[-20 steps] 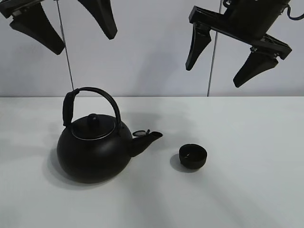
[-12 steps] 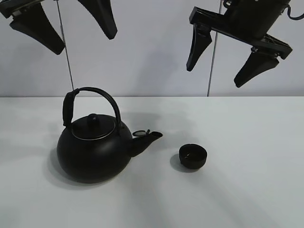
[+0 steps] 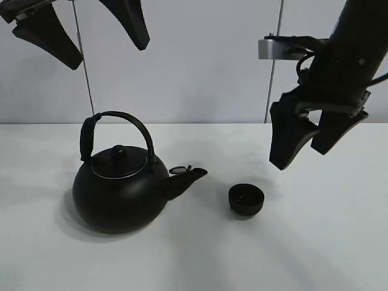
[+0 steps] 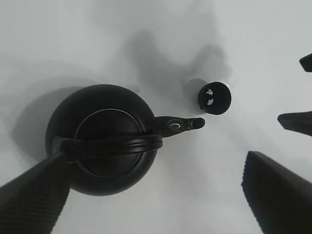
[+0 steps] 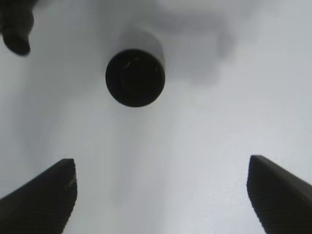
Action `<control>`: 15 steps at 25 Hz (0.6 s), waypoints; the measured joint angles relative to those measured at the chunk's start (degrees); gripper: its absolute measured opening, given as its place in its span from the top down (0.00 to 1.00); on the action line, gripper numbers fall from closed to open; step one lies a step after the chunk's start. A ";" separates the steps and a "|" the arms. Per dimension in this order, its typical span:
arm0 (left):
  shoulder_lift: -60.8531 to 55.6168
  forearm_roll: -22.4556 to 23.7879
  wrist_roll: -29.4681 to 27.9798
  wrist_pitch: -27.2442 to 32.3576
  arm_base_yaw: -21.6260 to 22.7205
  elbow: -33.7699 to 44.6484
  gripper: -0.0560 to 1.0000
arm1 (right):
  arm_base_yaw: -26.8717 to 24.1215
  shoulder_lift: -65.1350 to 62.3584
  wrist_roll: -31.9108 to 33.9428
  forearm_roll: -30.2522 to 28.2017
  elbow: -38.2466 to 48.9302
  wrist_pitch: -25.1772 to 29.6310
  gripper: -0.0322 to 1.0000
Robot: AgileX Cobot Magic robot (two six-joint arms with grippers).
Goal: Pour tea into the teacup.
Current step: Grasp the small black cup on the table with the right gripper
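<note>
The small matte-black teacup [image 3: 247, 199] stands on the white table right of centre; it also shows in the left wrist view [image 4: 214, 98] and the right wrist view [image 5: 135, 77]. The big black kettle [image 3: 120, 191] with an arched handle stands to its left, spout [image 3: 189, 177] pointing at the cup; the left wrist view sees the kettle [image 4: 105, 139] from above. My right gripper [image 3: 306, 148] is open and empty, above and right of the teacup. My left gripper [image 3: 100, 41] is open and empty, high above the kettle.
The white table [image 3: 315, 242] runs across the whole view, with a pale wall [image 3: 200, 66] behind it. Thin vertical rods [image 3: 85, 73] stand at the back.
My right gripper has dropped from high at the top right down to just above and right of the teacup. The left gripper, kettle and teacup have not moved.
</note>
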 joint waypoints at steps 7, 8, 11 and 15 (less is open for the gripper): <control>0.00 0.00 0.00 0.00 0.00 0.00 0.29 | 2.67 1.44 -3.72 -3.85 2.92 -8.37 0.34; 0.00 0.00 0.00 0.00 0.00 0.00 0.29 | 3.97 2.38 -3.77 -5.19 2.92 -8.57 0.34; 0.00 0.00 0.00 -0.11 0.00 0.00 0.29 | 8.22 5.57 -3.87 -7.60 2.92 -10.26 0.34; 0.00 0.00 0.00 -0.18 0.00 0.00 0.29 | 11.17 9.61 0.86 -11.80 2.98 -13.44 0.34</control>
